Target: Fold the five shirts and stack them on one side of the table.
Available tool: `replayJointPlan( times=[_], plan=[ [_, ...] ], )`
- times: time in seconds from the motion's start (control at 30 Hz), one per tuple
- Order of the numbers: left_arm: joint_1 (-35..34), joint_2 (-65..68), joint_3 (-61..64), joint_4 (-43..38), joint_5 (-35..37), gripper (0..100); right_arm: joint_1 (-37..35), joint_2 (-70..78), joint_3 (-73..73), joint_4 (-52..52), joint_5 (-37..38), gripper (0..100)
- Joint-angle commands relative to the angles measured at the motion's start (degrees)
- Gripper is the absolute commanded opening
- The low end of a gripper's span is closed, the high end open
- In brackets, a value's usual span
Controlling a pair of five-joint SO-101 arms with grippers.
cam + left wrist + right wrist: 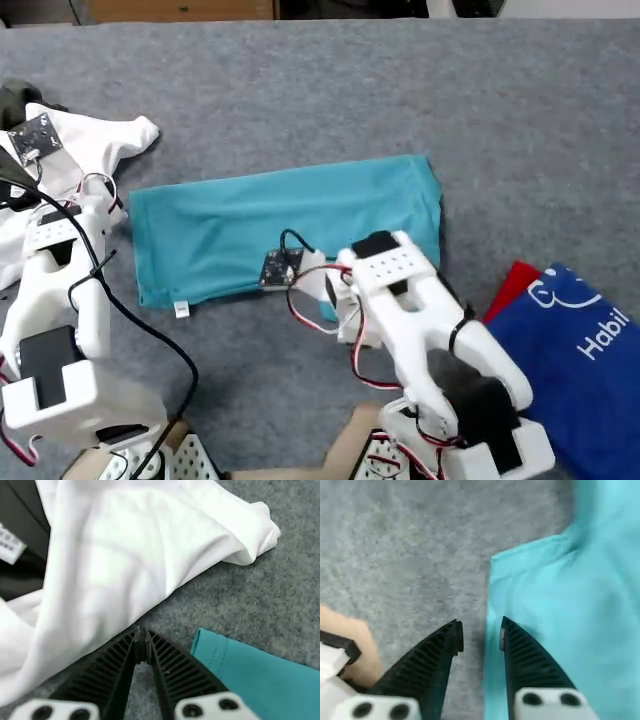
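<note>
Table [300, 90]: grey and fuzzy. All the shirts and both arms are on it.
Teal shirt [290, 225]: the biggest shirt. It lies flat in the middle of the table, folded into 1 long shape that runs from left to right.
White shirt [90, 140]: a crumpled heap at the far left. It is just beside the far left corner of the teal shirt, with a strip of grey table between them.
Blue shirt [580, 380]: lies at the near right with white letters on it, apart from the teal shirt.
Right arm [440, 350]: white. It stands at the near middle and leans over the near edge of the teal shirt.
Left arm [60, 330]: white. It stands at the near left and leans toward the white shirt.
Red shirt [512, 285]: 1 corner peeks out from under the far left side of the blue shirt.
Dark cloth [20, 510]: at the far left edge, touching the white shirt.
Right gripper [480, 630]: its 2 fingers are apart and hold nothing. 1 finger is over the near edge of the teal shirt, the other over the grey table.
Left gripper [143, 635]: its 2 fingers are pressed together at the tips with nothing between them. It is over the grey table, between the white shirt and the corner of the teal shirt.
Tag [181, 309]: small and white, at the near left corner of the teal shirt.
</note>
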State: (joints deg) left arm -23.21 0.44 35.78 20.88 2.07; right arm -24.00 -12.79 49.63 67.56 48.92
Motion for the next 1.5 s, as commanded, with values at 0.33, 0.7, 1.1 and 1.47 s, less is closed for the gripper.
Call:
replayJointPlan(
  times=[0.33, 0.7, 1.1, 1.47],
  plan=[
    [0.5, -0.3, -2.6, -1.1, 0.5, 2, 2.2, -1.8, -11.6, 7.9, -0.1, 14.2],
    [0.6, -0.3, -2.6, -1.1, 0.5, 2, 3.6, -10.1, -11.5, 15.4, 0.8, 14.3],
    [0.6, -0.3, -2.6, -1.1, 0.5, 2, 4.0, 4.9, -3.5, -1.1, 1.8, 14.4],
    [0.6, -0.3, -2.6, -1.1, 0.5, 2, 4.6, 13.1, -3.7, -5.2, 2.5, 14.5]
  ],
)
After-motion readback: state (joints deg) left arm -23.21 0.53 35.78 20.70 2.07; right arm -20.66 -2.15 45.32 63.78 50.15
